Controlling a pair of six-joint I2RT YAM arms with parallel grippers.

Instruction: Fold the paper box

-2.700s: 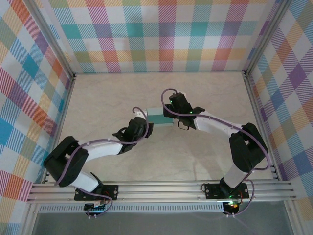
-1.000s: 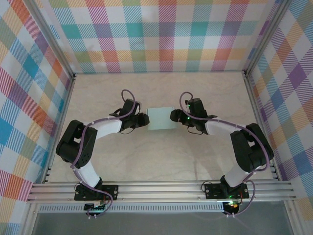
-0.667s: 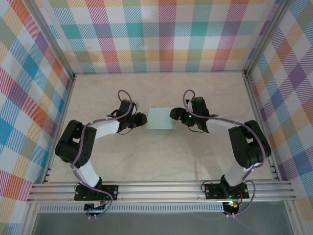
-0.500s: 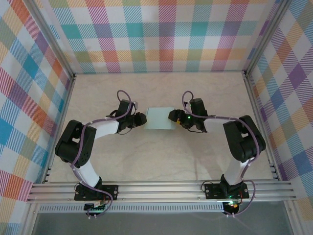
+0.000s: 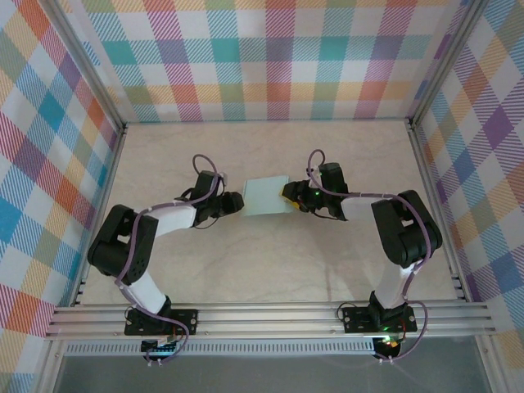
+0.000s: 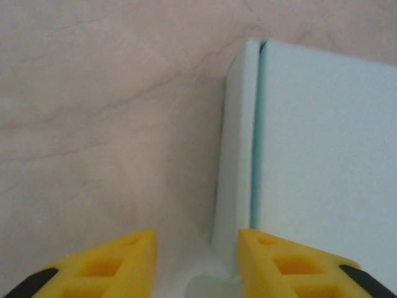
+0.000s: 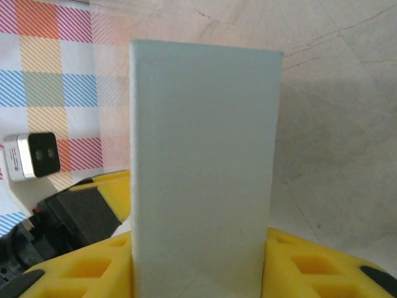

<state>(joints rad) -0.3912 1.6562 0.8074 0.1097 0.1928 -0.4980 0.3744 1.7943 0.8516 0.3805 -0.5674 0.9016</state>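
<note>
Since one second ago the left wrist has moved back slightly from the paper box (image 5: pixel 266 198), and the right arm's elbow has drawn closer to its base. The box has turned slightly, its right end now a little nearer the far wall.

Left gripper (image 6: pixel 193 241): the yellow fingers stand apart. The box's left side strip runs down between them, close to the right-hand finger, and bare table shows beside the other finger. I read this as no pinch.

Paper box: it lies on the middle of the table, between the two grippers. It is already a flat, closed rectangle. A teal seam shows where the left strip meets the top panel, so I judge that edge to be the remaining work.

Right gripper (image 7: pixel 198 248): both fingers sit flush against the sides of the box's right end. I read this as clamped on the box, steadying it for the left side.

The table (image 5: pixel 205 270) is beige with marble veining. Plaid walls (image 5: pixel 270 57) enclose it on three sides, and an aluminium rail (image 5: pixel 270 315) carries the arm bases.
</note>
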